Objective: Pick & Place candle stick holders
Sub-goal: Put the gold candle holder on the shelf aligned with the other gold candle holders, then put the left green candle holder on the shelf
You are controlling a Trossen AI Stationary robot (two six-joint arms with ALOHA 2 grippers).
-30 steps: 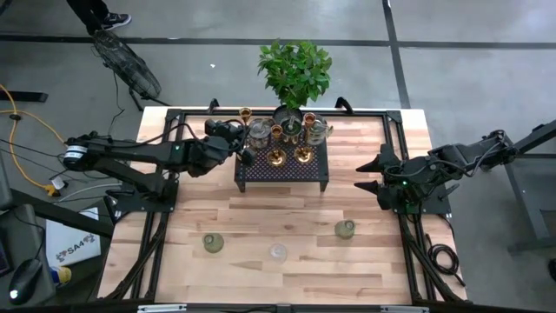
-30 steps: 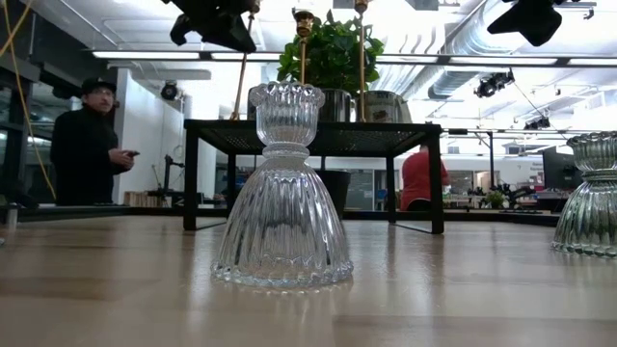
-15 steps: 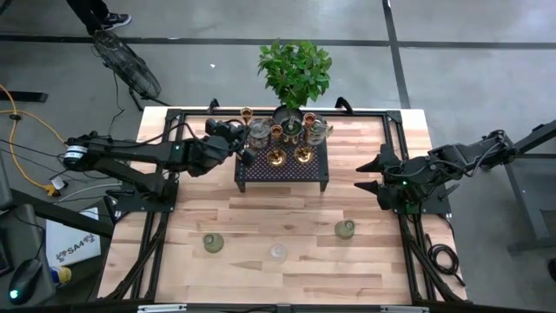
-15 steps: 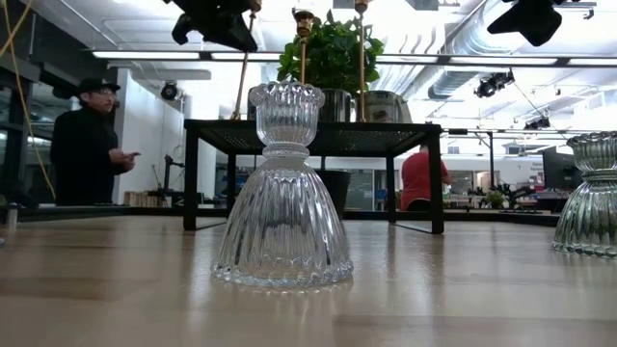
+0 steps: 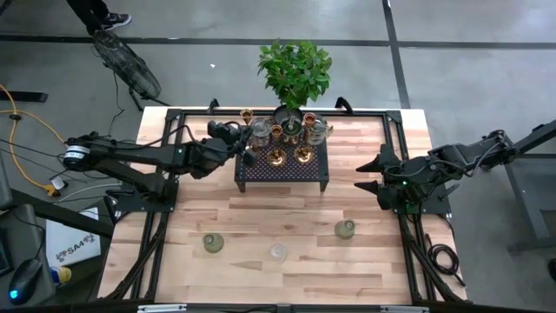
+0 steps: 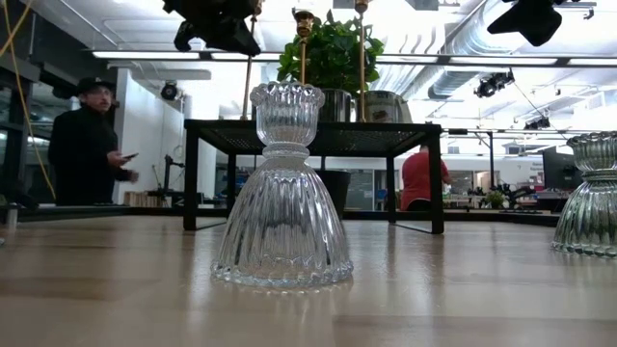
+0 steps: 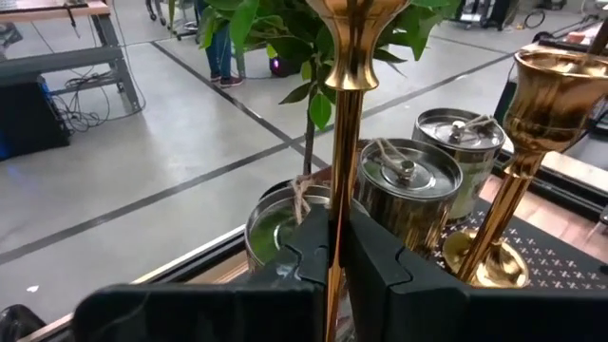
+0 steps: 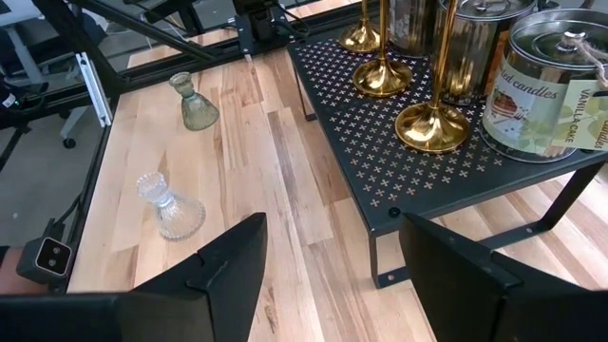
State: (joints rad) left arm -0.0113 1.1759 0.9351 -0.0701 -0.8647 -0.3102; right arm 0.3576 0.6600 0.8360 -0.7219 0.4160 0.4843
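Note:
My left gripper (image 5: 241, 146) is at the far left corner of the black perforated stand (image 5: 282, 171), shut on a slim brass candle stick holder (image 7: 348, 114) whose cup shows in the high view (image 5: 246, 113). Two more brass sticks (image 5: 276, 156) (image 5: 303, 155) and silver tins (image 5: 259, 132) stand on the stand by their bases. Two greenish holders (image 5: 213, 243) (image 5: 345, 229) and a clear glass holder (image 5: 277, 252) stand on the table near its front. My right gripper (image 5: 368, 175) is open and empty, right of the stand. My left gripper pinches the brass stick's thin stem (image 7: 338, 228) between its two fingers, well below the cup. The fingers come about level from the table's left and lie across the stem. The stick stands nearly upright. The gripper hides its base, so I cannot tell whether it rests on the stand.
A leafy potted plant (image 5: 295, 74) stands behind the stand. A black frame (image 5: 165, 130) runs along the table's edges. Bare wood lies between the stand and the front holders. People show in the room beyond the table (image 6: 87, 145).
The brass stick's stem below my left gripper has shifted a little toward the table's right and stands more upright. The gripper stays shut on it.

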